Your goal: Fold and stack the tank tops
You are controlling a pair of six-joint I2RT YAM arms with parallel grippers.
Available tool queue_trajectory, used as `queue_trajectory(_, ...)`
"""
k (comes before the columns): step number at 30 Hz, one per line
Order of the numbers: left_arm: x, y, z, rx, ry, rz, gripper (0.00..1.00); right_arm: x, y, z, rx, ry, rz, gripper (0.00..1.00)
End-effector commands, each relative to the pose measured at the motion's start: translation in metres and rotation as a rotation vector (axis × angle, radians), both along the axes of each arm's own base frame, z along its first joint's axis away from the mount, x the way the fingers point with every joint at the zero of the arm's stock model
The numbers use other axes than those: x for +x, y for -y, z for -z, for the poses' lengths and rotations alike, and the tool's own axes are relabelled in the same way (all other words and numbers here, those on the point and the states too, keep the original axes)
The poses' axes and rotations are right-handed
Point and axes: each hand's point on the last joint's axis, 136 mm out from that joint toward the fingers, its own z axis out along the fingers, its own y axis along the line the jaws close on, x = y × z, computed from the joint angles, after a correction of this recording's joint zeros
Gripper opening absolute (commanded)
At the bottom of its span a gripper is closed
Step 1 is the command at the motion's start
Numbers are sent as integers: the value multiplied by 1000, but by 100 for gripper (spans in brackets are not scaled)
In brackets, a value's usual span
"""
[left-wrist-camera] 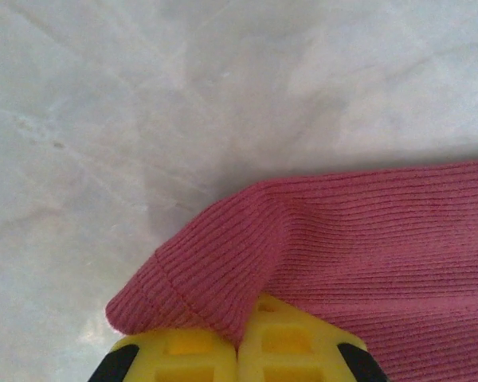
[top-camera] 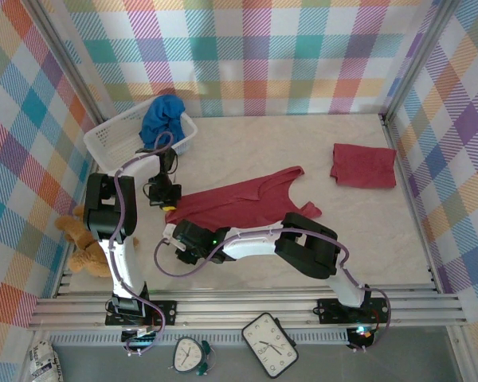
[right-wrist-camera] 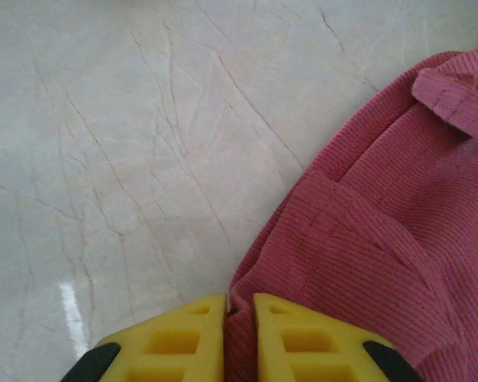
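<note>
A dark red tank top lies spread across the middle of the table, its straps toward the right. My left gripper is at its far left corner; in the left wrist view the yellow fingers are shut on a lifted fold of the ribbed hem. My right gripper is at the near left corner, and its fingers pinch the cloth edge between them. A second dark red tank top lies folded at the back right. A blue tank top is bunched in the basket.
The white mesh basket stands at the back left, just behind the left arm. A brown teddy bear sits on the table at its front left. Two clocks lie below the front rail. Plaid walls close in three sides.
</note>
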Motion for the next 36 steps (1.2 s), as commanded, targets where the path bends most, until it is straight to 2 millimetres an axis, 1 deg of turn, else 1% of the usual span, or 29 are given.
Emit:
queue_trajectory(1,-21,-8,-14,56,-40,2,3,-12,-19,-43,141,-68,-6,16)
queue_trajectory(5,-23,-4,-35,64,-20,19,4,-12,-21,-67,232,-120,20,16)
queue_trajectory(7,-20,-1,-46,72,-5,27,5,-12,-17,-75,259,-142,39,16)
queue_trajectory(9,-17,4,-57,75,12,36,5,-8,-9,-82,284,-160,70,16)
queue_trajectory(12,-12,16,-72,78,28,61,5,0,11,-94,324,-178,126,16)
queue_trajectory(16,1,36,-90,63,69,92,7,12,42,-103,348,-182,205,16)
queue_trajectory(20,16,63,-101,46,98,132,8,27,77,-104,358,-194,297,16)
queue_trajectory(23,27,85,-106,32,119,165,8,38,103,-98,349,-196,359,16)
queue_trajectory(26,38,108,-104,22,122,195,8,47,128,-93,350,-204,422,16)
queue_trajectory(29,47,130,-103,6,128,229,8,57,147,-92,347,-203,467,16)
queue_trajectory(31,52,139,-101,7,128,240,9,65,161,-90,353,-208,505,16)
queue_trajectory(32,54,145,-100,0,128,247,8,67,165,-90,361,-210,512,16)
queue_trajectory(34,56,149,-95,-2,124,249,7,69,170,-89,349,-204,514,16)
queue_trajectory(36,55,148,-89,6,108,247,7,65,162,-86,343,-232,474,19)
